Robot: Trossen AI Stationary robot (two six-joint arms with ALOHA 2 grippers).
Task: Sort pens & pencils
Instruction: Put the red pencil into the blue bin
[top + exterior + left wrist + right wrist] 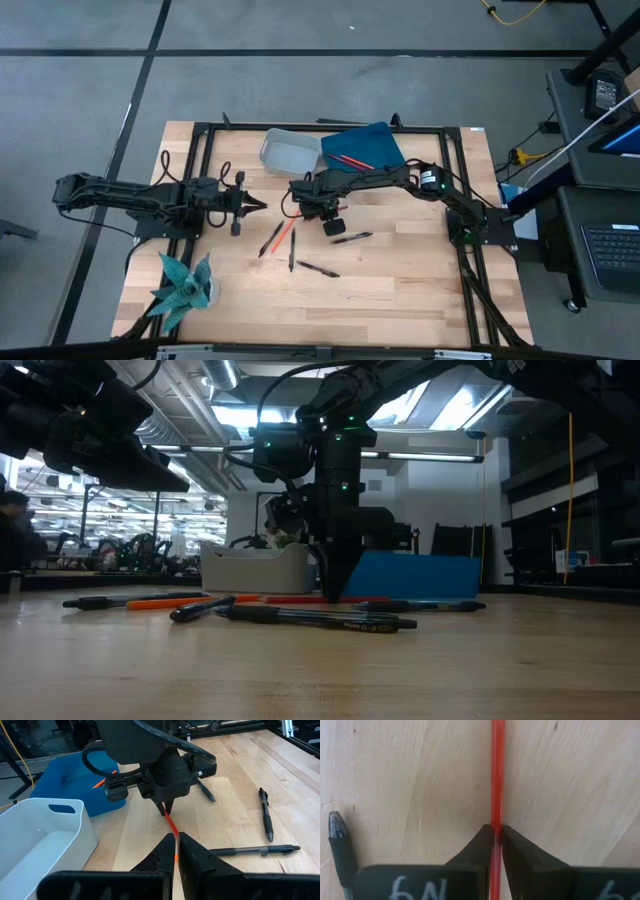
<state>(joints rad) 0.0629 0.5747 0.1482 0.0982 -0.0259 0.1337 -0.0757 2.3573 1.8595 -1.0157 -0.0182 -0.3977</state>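
Waiting at nine o'clock above the pale, grained wooden table (pixel 400 280), left gripper (pixel 258 206) stretched level, dark fingers pressed together. Lying scattered near centre on the wood: slim black pens (pixel 318 269), one thin red-orange pencil (pixel 284 233) slanting among them. Reaching in from three o'clock, right gripper (pixel 496 836) pointing straight down, fingers pinching another pencil's smooth red shaft against the tabletop. Sitting at twelve o'clock: rounded white plastic bin (pixel 288 152), and blue tray (pixel 375 140) holding two more pencils (pixel 352 160).
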